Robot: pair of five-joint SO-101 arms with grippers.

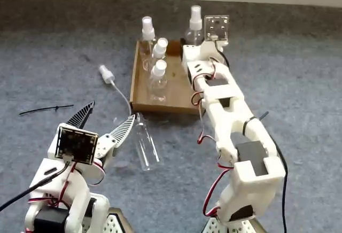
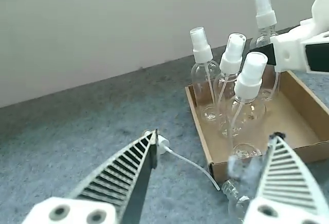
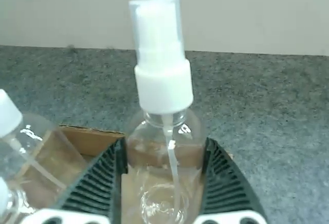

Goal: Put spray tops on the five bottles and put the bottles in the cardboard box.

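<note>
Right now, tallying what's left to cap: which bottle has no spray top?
The bottle lying on its side on the carpet by the left gripper, outside the cardboard box; the other four stand upright with white tops.

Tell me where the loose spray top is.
In the high view, the loose spray top lies on the carpet left of the cardboard box, beyond the left gripper.
</note>
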